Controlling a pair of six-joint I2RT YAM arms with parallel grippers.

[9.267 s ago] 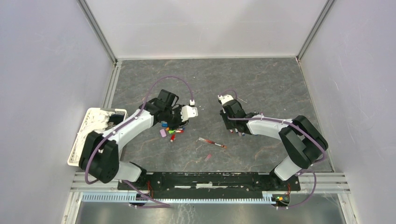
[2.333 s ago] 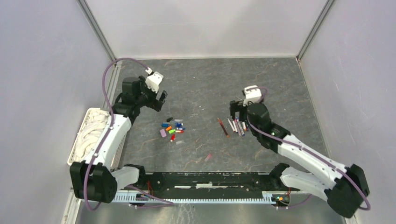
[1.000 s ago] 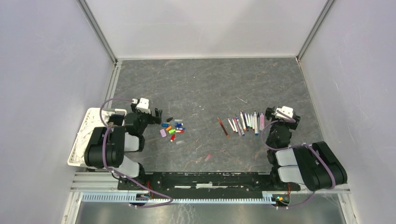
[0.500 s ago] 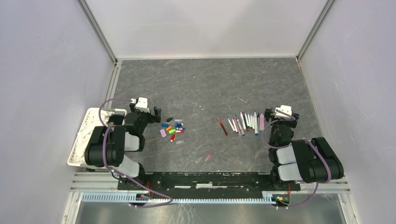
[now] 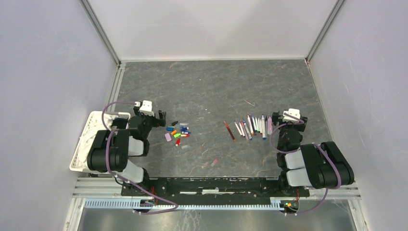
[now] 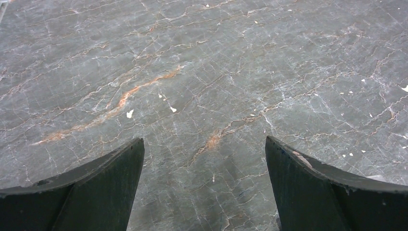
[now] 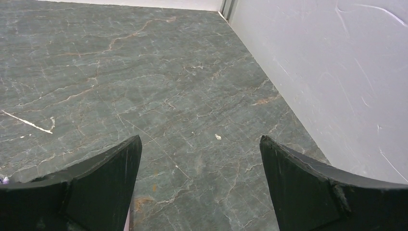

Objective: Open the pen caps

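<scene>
Your hands sit wide, empty: caps [image 5: 176, 133] beside the left hand [image 5: 161, 117], pens [image 5: 252, 126] beside the right hand [image 5: 277, 118]; uncapping looks done, nothing left to grasp.

**Twin arms, black and white**

The left arm [image 5: 113, 150] and right arm [image 5: 316, 164] share black joint housings and white link shells. A lilac cable [image 5: 111, 107] trails each, and a white camera box [image 5: 146, 105] caps each wrist. The fingers [image 6: 96, 192] are dark tapering wedges.

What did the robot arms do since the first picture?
Both arms pulled back toward their bases; the left end effector and right end effector hang open, empty. The red pen moved from mid-table to join the row of pens. The pen caps and the small pink piece stayed put.
</scene>
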